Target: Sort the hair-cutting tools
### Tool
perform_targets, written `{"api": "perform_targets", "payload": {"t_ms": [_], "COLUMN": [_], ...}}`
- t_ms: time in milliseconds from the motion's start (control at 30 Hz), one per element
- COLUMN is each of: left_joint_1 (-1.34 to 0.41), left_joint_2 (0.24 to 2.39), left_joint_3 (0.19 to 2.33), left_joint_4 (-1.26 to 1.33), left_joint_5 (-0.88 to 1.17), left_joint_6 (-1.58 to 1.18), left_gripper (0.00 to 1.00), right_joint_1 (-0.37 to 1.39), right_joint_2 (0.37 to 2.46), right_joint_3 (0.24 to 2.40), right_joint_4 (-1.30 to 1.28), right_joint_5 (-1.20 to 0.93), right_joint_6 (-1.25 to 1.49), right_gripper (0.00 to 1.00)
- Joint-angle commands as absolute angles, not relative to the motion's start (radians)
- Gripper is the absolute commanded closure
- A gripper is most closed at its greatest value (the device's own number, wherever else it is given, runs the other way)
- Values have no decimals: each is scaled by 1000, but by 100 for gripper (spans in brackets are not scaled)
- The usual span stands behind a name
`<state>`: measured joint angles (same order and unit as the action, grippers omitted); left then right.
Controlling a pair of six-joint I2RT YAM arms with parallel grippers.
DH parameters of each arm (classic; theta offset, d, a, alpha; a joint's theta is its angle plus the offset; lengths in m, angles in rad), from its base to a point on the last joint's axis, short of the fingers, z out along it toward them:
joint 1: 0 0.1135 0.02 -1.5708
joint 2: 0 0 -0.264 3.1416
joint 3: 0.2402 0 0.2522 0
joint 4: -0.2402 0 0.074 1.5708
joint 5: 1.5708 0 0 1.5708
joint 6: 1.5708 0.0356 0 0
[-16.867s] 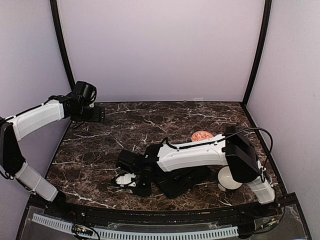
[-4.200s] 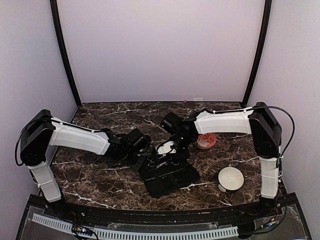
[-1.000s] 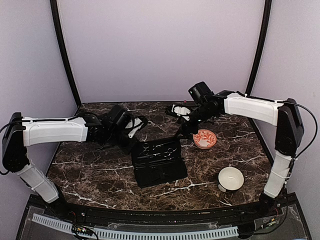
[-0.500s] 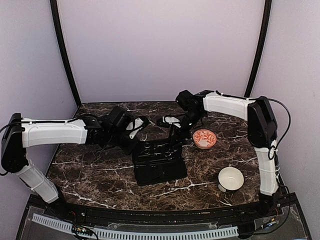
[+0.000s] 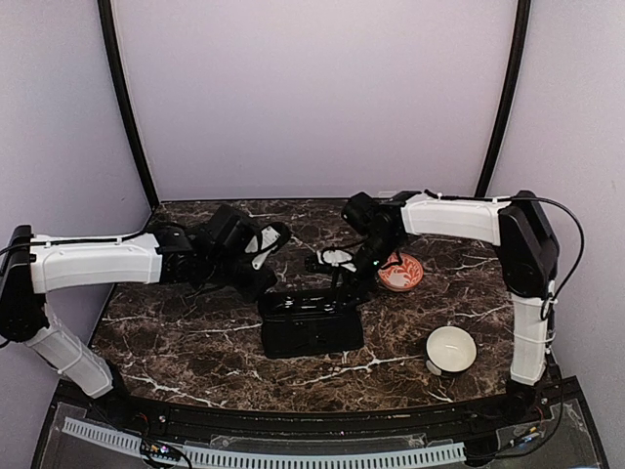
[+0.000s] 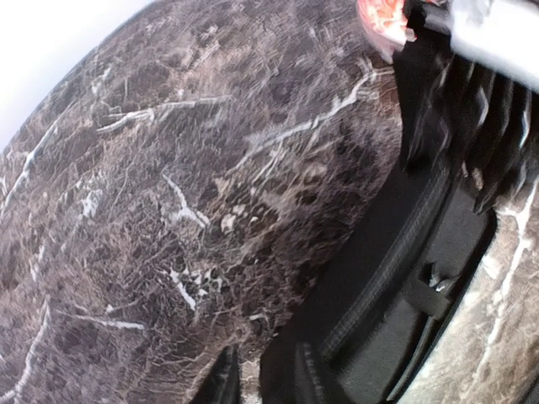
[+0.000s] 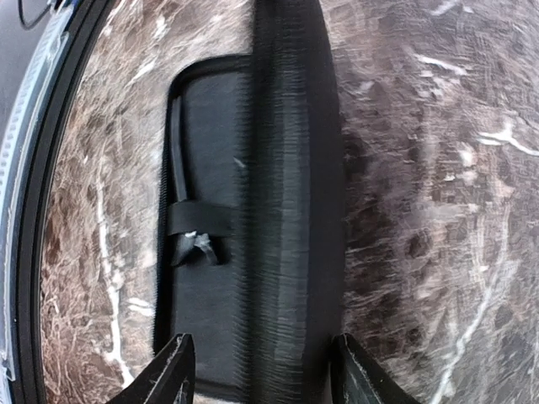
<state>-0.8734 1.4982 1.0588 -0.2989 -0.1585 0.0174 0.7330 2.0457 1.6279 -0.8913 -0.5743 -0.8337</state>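
Observation:
The flat black case [image 5: 311, 327] lies mid-table with its far half tipped up, hiding part of its inside from above. The hair-cutting tools show only in the wrist views. A slim dark tool with a silver tip [image 7: 187, 242] is tucked under an elastic strap, and there is a silver glint under a strap [image 6: 437, 282]. My left gripper [image 5: 264, 285] is at the case's far left corner, slightly open [image 6: 263, 387], with the case's edge [image 6: 370, 278] by its fingers. My right gripper [image 5: 344, 278] hangs open [image 7: 265, 374] astride the raised half [image 7: 290, 210], without clamping it.
An orange patterned bowl [image 5: 398, 272] sits just right of the right gripper. A white bowl [image 5: 451, 349] stands nearer the front right. Black frame posts and purple walls close in the table on three sides.
The case lay flat and open with the scissors showing; now its far half stands up. My right gripper came down to that edge and narrowed. My left gripper's jaws parted.

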Motion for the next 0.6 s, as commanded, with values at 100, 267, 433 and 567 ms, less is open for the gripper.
{"api": "perform_targets", "payload": {"t_ms": [100,267,433,567], "left_joint_1": [-954,-954,-954,-971], "left_joint_2": [1281,1281,1425,1572], "left_joint_3": [1146,1124,1103,1124], "left_joint_4": [-402,-422,-388,-335], "left_joint_5": [-147,-184,-151,-56], "left_joint_6": [-80,-99,-109,-127], "left_gripper": [51,49,57,79], "right_joint_1": [847,869,814,720], "right_joint_2": [1828,1764,1684,1606], "right_joint_3": [1399,1342,1309,1292], "right_joint_4": [-729,-741,-736,-728], "right_joint_5": [-417,-408,-427,-438], "right_joint_6": [-804,-775,-714,-658], "right_gripper": [42,39,36,32]}}
